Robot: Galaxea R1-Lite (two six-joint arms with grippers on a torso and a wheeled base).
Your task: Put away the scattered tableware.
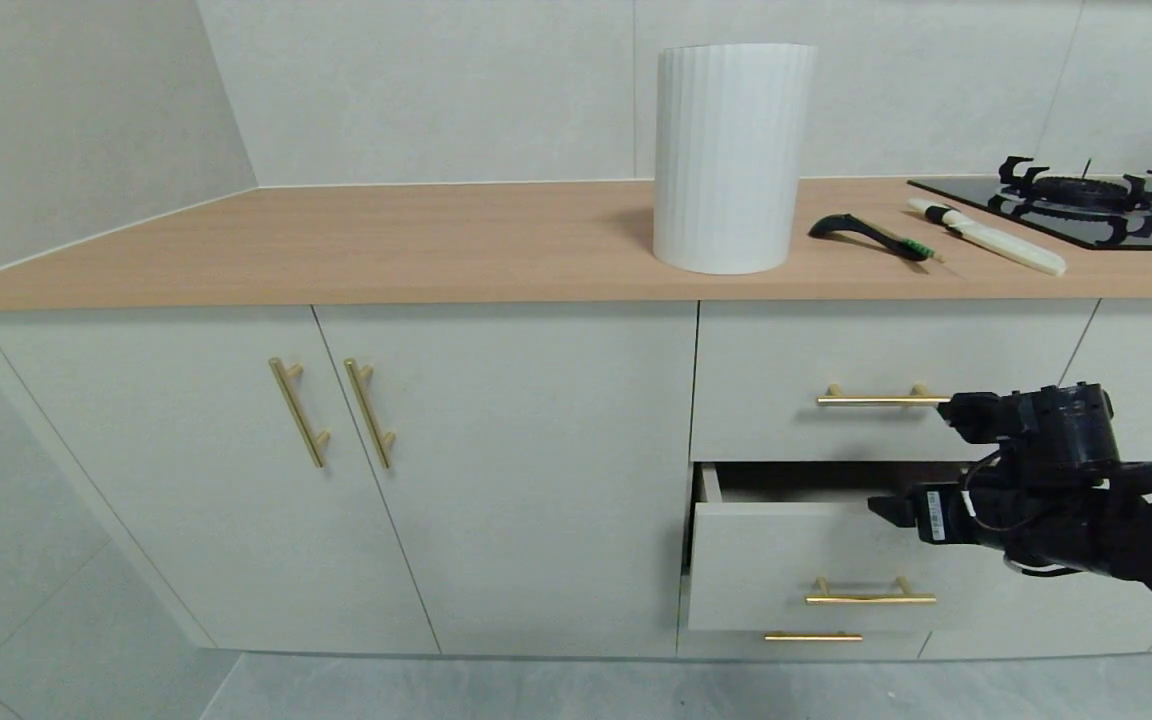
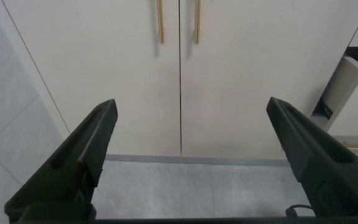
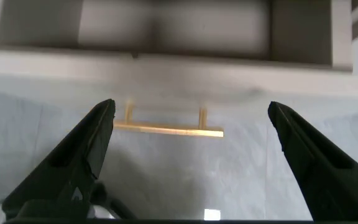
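Note:
On the wooden countertop (image 1: 336, 240) lie a black-handled utensil (image 1: 871, 236) with a green band and a cream-white knife (image 1: 986, 237), both to the right of a tall white ribbed canister (image 1: 731, 155). Below them the middle drawer (image 1: 786, 540) stands partly pulled out, dark inside. My right gripper (image 1: 911, 458) hangs open in front of the drawer's gap at its right end. In the right wrist view the gripper (image 3: 191, 107) is above the drawer front, with the gold handle (image 3: 166, 129) between the fingers (image 3: 86, 149). My left gripper (image 2: 191, 106) is open and empty, low before the cabinet doors (image 2: 179, 74).
A black gas hob (image 1: 1086, 205) sits at the counter's far right. The drawer above has a gold bar handle (image 1: 881, 400); another handle (image 1: 814, 636) shows below. Double doors with gold handles (image 1: 331, 410) fill the left cabinet. The open drawer's corner (image 2: 353, 81) juts out beside the left gripper.

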